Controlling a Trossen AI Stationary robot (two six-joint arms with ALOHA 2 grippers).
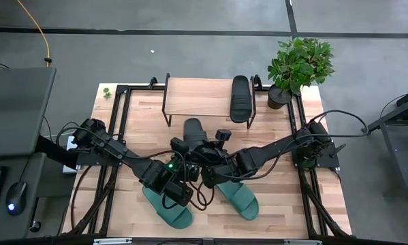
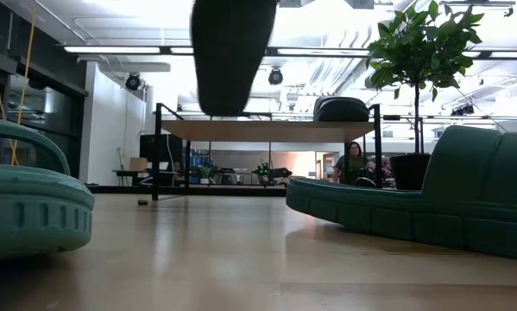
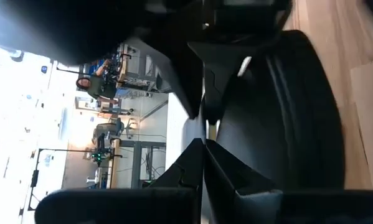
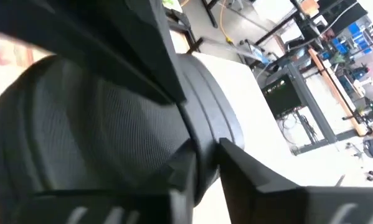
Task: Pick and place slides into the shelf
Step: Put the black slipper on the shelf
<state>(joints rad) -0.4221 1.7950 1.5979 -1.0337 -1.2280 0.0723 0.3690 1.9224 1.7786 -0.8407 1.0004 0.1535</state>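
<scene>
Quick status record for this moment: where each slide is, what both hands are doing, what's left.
shelf: far side of the table, beside a potted plant
black slide on shelf: lying on the top board, right end
second black slide: lifted off the table, both hands on it
left hand: shut on the second black slide
right hand: shut on the same slide
teal slides: two on the table near edge, left one, right one
remaining: three slides not yet on shelf
</scene>
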